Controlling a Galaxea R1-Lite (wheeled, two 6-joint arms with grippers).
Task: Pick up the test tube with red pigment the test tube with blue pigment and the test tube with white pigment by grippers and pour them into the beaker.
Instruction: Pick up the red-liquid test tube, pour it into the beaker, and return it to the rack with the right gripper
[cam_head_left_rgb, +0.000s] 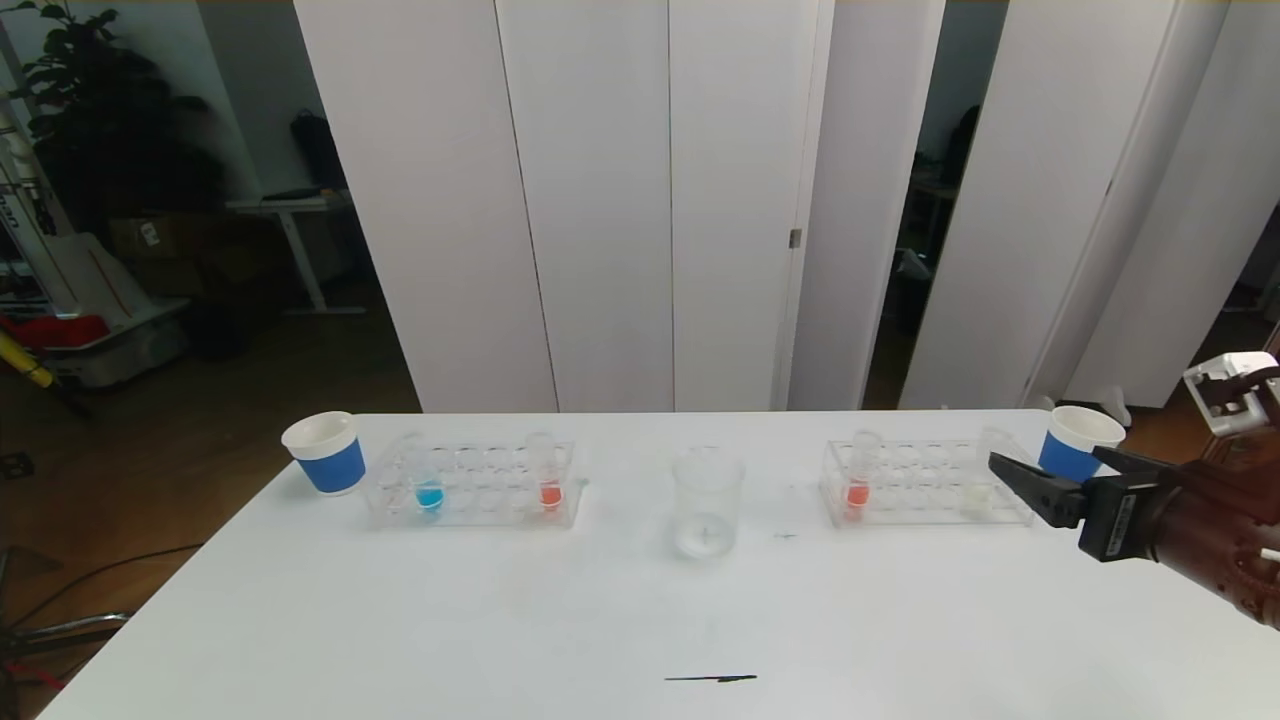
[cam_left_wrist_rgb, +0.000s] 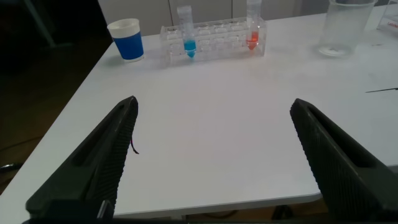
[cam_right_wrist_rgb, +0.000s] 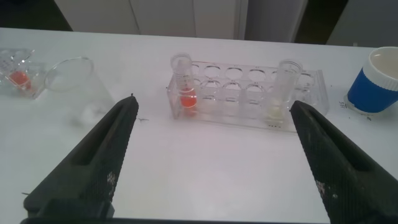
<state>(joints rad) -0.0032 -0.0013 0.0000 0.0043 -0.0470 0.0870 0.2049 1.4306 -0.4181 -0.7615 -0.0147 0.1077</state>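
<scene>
The clear beaker (cam_head_left_rgb: 707, 500) stands mid-table. To its left a clear rack (cam_head_left_rgb: 470, 485) holds the test tube with blue pigment (cam_head_left_rgb: 428, 480) and a test tube with red pigment (cam_head_left_rgb: 548, 475). A second rack (cam_head_left_rgb: 925, 485) to the right holds another red tube (cam_head_left_rgb: 858, 480) and the test tube with white pigment (cam_head_left_rgb: 985, 485). My right gripper (cam_head_left_rgb: 1042, 456) hovers open at the right rack's right end; in its wrist view the gripper (cam_right_wrist_rgb: 214, 104) faces the red tube (cam_right_wrist_rgb: 184, 84) and the white tube (cam_right_wrist_rgb: 281, 90). My left gripper (cam_left_wrist_rgb: 212, 106) hangs open and empty over the table's near left edge, out of the head view.
A white paper cup with a blue band (cam_head_left_rgb: 325, 452) stands at the far left of the table, another (cam_head_left_rgb: 1075, 440) behind the right gripper. A short black mark (cam_head_left_rgb: 712, 678) lies near the front edge. White partition panels (cam_head_left_rgb: 600, 200) stand behind the table.
</scene>
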